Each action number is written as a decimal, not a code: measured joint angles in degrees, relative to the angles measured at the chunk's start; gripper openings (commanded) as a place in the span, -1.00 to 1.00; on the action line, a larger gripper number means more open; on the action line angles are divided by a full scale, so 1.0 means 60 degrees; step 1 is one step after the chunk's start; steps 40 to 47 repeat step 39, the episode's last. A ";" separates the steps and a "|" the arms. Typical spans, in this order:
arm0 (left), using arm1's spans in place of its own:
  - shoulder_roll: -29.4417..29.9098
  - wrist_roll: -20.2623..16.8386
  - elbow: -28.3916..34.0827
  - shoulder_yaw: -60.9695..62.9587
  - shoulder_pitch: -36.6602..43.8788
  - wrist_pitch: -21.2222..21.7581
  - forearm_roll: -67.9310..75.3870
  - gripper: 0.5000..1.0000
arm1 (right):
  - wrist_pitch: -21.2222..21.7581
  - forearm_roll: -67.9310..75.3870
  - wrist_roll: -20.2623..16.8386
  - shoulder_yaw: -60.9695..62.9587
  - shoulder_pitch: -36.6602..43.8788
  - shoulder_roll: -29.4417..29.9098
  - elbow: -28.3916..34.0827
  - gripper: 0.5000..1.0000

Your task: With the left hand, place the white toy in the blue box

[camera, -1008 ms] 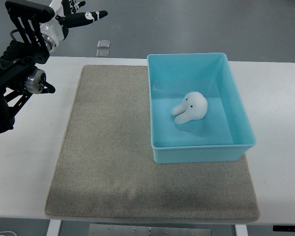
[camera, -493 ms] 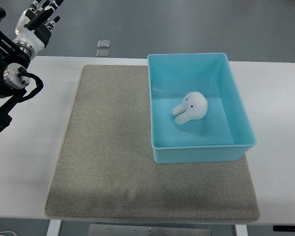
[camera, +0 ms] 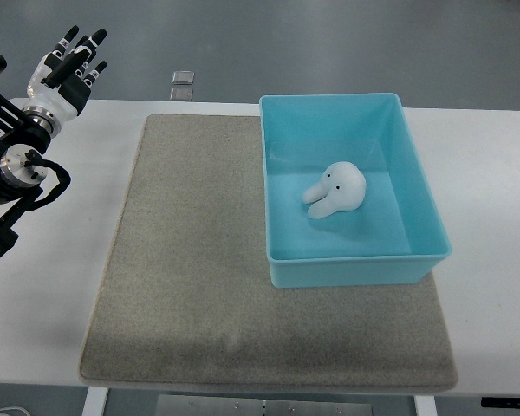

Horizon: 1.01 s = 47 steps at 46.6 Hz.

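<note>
A white toy [camera: 339,189] with two dark eyes lies inside the blue box [camera: 420,186], near its middle. The box stands on the right part of a grey mat [camera: 191,260]. My left hand [camera: 69,62] is at the far left, over the table's back edge, well away from the box. Its fingers are spread and it holds nothing. The left arm comes in along the left edge. The right arm does not show.
The mat lies on a white table [camera: 61,286]. Two small grey squares [camera: 182,85] lie on the floor beyond the table's back edge.
My left hand has drawn back leftward and turned from pointing right to pointing up and away. The toy and box have not moved.
</note>
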 measured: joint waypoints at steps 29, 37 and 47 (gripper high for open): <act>0.0009 -0.0001 -0.0007 -0.0015 0.0344 -0.0254 -0.0007 0.98 | 0.0020 -0.0028 0.0000 -0.0013 0.0019 0.0000 0.0147 0.74; 0.0010 -0.0001 -0.0007 -0.0015 0.0325 -0.0253 0.0004 0.98 | 0.0045 -0.0028 0.0000 -0.0008 0.0028 0.0000 0.0147 0.74; 0.0010 -0.0001 -0.0007 -0.0014 0.0325 -0.0248 0.0005 0.98 | 0.0044 -0.0010 0.0000 -0.0003 0.0029 0.0000 0.0143 0.74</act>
